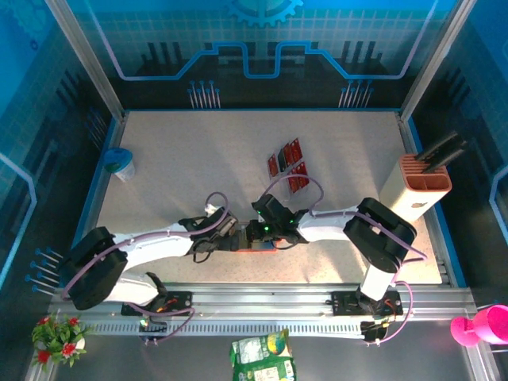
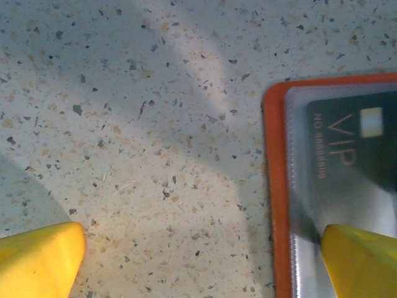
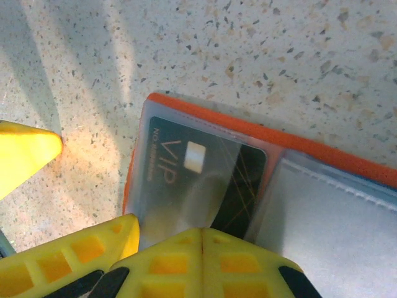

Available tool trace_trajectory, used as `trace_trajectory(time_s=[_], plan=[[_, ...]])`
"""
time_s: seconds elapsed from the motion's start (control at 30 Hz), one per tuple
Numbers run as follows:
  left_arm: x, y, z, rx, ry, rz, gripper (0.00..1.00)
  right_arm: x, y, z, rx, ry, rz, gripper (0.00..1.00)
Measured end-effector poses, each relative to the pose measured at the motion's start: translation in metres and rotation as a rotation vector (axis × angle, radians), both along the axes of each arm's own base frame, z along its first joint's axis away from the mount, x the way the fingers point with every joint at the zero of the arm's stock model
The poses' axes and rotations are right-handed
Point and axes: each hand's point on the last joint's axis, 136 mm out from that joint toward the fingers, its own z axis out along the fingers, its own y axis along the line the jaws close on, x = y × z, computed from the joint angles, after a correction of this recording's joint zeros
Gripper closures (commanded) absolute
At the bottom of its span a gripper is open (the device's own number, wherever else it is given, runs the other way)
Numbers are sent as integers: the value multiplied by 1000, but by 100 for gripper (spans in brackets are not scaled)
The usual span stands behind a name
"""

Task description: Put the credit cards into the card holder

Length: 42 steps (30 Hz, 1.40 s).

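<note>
At the near edge of the worktop (image 1: 198, 159), between the two arms, the orange card holder (image 1: 258, 248) lies unfolded with its clear sleeves facing up. The left fingers (image 2: 37, 264) are released and spread wide, one tip over bare worktop and the other on the holder's sleeve. The right fingers (image 3: 186, 261) are clenched together at one edge of a black card (image 3: 205, 180) marked VIP, which sits under the sleeve beside the orange rim. Whether they pinch anything I cannot tell. Farther out, the red cards (image 1: 287, 165) lie clustered, well apart from the holder. At the far right stands a tall salmon-and-white box (image 1: 413, 190) with black tools, and at the far left a small blue-and-white round thing (image 1: 121, 163).
</note>
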Motion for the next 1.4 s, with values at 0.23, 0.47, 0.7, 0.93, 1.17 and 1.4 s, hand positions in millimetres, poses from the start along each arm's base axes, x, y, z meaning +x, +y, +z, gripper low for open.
trace_trajectory(time_s=[0.23, 0.47, 0.7, 0.93, 1.17, 1.4], plan=[[7, 15, 12, -61, -31, 96, 1, -2, -5, 33, 52, -49, -5, 98], [5, 23, 7, -53, -14, 125, 1, -3, -11, 32, 34, -52, -17, 99], [0, 28, -1, -33, 4, 128, 1, -8, -11, 21, 3, -35, -6, 100], [1, 29, -5, -12, 9, 129, 1, -12, -14, 4, -46, -9, 7, 100], [2, 30, -7, 7, 18, 131, 1, -13, -4, -3, -68, -4, 39, 100], [2, 30, -8, 11, 20, 132, 1, -19, 6, -5, -83, -1, 76, 100]])
